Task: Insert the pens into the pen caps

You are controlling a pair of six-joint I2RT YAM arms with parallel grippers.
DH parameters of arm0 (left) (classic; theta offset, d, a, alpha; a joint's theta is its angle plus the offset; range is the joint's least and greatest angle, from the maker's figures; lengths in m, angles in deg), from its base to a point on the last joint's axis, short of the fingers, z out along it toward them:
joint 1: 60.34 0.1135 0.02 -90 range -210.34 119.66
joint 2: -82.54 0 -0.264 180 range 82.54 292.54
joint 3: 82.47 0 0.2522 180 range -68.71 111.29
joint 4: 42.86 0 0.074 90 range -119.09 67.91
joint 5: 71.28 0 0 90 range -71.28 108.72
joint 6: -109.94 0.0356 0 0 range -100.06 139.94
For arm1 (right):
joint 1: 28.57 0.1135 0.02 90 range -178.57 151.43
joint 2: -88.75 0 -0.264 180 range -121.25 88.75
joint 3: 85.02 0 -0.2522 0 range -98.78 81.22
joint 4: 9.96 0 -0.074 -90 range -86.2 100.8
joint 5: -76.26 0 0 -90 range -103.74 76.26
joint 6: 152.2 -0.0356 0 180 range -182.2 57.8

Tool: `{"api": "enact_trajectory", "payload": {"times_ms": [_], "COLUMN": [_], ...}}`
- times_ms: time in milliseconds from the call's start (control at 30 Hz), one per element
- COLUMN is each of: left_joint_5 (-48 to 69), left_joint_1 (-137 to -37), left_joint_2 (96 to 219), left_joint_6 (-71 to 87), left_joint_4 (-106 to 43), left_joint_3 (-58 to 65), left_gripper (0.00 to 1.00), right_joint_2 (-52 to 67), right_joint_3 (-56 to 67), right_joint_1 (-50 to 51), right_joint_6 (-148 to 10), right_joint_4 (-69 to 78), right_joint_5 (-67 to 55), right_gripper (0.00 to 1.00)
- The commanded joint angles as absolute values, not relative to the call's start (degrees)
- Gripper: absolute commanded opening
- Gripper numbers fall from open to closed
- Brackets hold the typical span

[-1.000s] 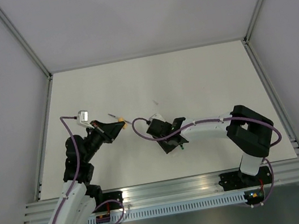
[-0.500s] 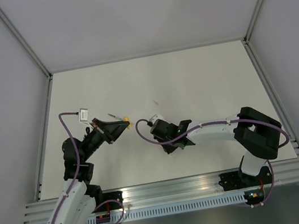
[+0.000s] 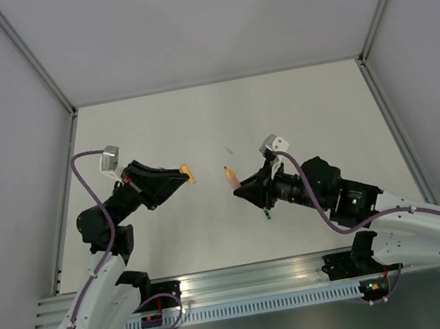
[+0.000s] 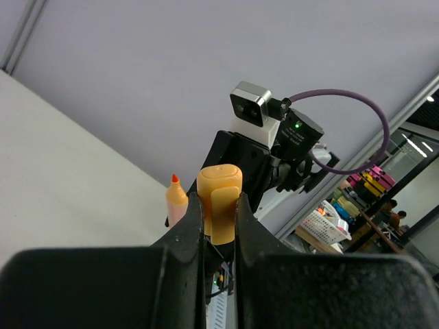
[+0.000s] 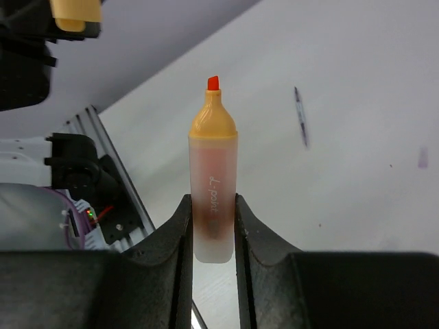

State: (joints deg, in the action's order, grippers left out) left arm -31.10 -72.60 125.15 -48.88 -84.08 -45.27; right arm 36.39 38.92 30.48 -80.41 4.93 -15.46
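Left gripper (image 4: 218, 207) is pinching the orange-yellow cap (image 4: 219, 184), holding it mid-air. Right gripper (image 5: 213, 205) is clamping the pale orange pen (image 5: 213, 144) by its rear end. The pen's red tip is pointing past the cap, near it but not touching.

Left arm (image 3: 99, 288) and right arm (image 3: 426, 231) match: white link shells, black joint housings, matte-black left gripper (image 3: 180, 174) and right gripper (image 3: 240, 187), purple cable (image 4: 336, 92) looped outside, silver-white camera box (image 4: 250, 106) at wrist, green LED (image 4: 296, 125) beside it.
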Motion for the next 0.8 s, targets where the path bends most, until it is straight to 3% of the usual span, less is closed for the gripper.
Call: {"api": "enact_trajectory", "payload": {"times_ms": [0, 300, 767], "left_joint_5": [-30.9, -29.9, -30.8], "left_joint_1": [-73.0, -76.4, -76.6], "left_joint_2": [126.7, 138.1, 139.5], "left_joint_6": [-56.0, -65.1, -65.1], "left_joint_4": [-94.9, -112.5, -115.9], "left_joint_3": [-41.5, -35.5, -35.9], "left_gripper": [0.02, 0.02, 0.02], "right_joint_2": [39.8, 37.8, 32.1], "right_joint_3": [40.9, 36.9, 33.6], "right_joint_1": [30.8, 30.8, 30.8], "right_joint_6": [-77.4, -80.8, -84.6], "right_joint_4": [-4.2, -13.6, -17.1], "right_joint_5": [-7.5, 2.2, 5.3], "right_gripper": [0.00, 0.00, 0.00]}}
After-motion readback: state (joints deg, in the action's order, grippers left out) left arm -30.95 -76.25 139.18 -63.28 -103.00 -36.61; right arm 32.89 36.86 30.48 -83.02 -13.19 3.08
